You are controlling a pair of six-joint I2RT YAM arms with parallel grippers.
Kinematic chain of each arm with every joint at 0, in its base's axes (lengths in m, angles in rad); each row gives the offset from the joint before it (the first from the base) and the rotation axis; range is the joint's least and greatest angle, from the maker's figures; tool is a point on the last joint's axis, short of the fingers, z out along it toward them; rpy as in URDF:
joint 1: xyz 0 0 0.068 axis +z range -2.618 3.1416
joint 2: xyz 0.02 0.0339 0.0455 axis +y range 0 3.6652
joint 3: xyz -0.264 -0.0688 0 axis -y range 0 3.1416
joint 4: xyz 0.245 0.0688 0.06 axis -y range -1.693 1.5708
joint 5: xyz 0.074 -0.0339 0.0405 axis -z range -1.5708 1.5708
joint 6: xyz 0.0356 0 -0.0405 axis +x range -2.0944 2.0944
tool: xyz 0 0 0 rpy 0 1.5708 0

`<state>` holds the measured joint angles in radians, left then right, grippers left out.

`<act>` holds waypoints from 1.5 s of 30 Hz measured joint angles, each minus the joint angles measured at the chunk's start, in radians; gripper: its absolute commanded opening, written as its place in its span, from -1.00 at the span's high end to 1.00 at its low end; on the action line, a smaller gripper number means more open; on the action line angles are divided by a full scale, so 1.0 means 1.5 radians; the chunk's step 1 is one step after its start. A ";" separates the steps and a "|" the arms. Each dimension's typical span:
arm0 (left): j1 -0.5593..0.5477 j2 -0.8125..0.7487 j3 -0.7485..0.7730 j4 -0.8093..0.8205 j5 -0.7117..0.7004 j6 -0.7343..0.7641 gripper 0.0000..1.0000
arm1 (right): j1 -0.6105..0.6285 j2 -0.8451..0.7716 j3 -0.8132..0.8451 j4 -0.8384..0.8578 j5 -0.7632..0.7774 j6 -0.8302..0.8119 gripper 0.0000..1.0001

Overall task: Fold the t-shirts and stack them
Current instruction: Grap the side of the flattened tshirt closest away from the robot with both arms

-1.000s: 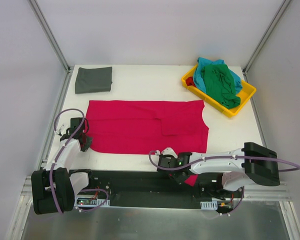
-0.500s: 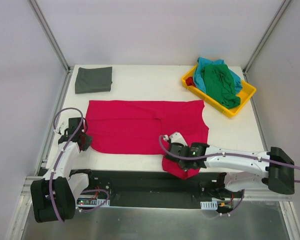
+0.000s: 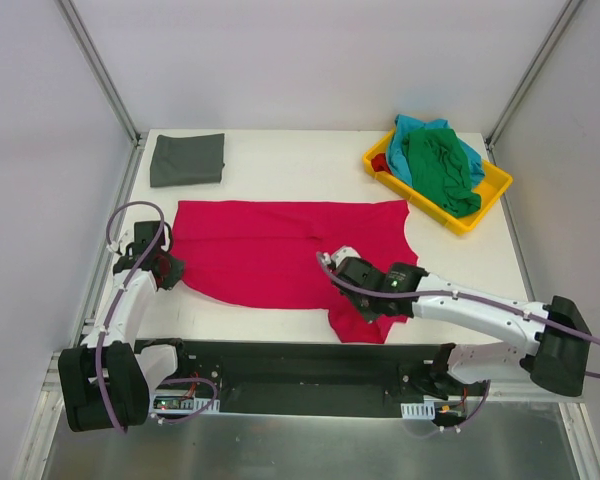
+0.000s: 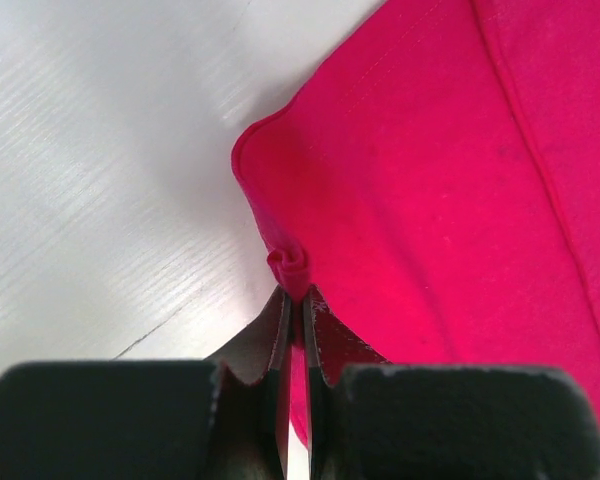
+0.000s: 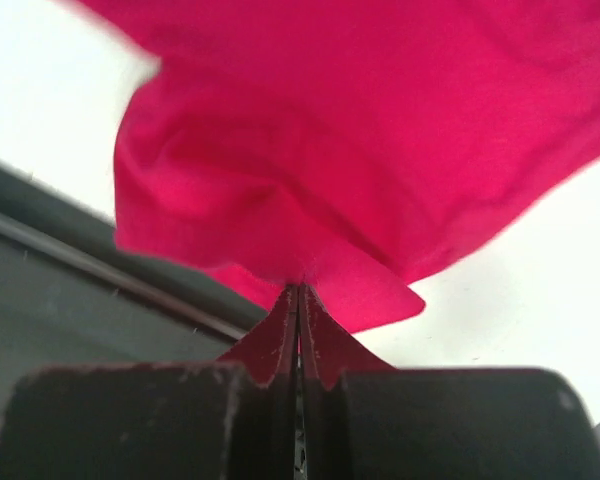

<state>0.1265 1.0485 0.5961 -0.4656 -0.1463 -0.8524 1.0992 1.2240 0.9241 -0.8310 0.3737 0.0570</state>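
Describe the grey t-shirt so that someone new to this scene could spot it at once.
Look at the white table, then its far left corner, opposite the yellow tray. The grey t-shirt lies there alone, folded into a neat flat rectangle; the red t-shirt is spread out mid-table, and the green t-shirt and teal t-shirt are heaped in the tray.

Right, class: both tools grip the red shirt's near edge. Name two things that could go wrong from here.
1. The left tool pinches only a small curl of corner hem on the red shirt; it may slip out on lifting.
2. The right tool holds bunched cloth, so the fold may come out creased or skewed.
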 measured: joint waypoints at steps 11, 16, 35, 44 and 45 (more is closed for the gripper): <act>0.000 0.006 0.000 -0.004 -0.009 0.002 1.00 | 0.042 0.053 -0.048 -0.047 -0.106 0.022 -0.27; 0.000 0.006 0.000 -0.008 -0.013 0.003 1.00 | 0.050 0.007 -0.076 -0.029 -0.142 0.038 -0.54; 0.000 0.006 -0.003 -0.008 -0.013 0.003 1.00 | -0.027 -0.184 -0.287 0.015 -0.179 0.465 0.00; 0.000 0.005 -0.003 -0.009 -0.014 0.004 1.00 | -0.028 -0.155 -0.291 0.031 -0.156 0.503 0.99; 0.000 0.005 -0.003 -0.009 -0.014 0.003 1.00 | -0.028 -0.164 -0.291 0.025 -0.153 0.504 0.99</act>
<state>0.1265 1.0557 0.5919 -0.4786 -0.1677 -0.8474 1.0565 0.9787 0.4870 -0.7940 0.1436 0.8127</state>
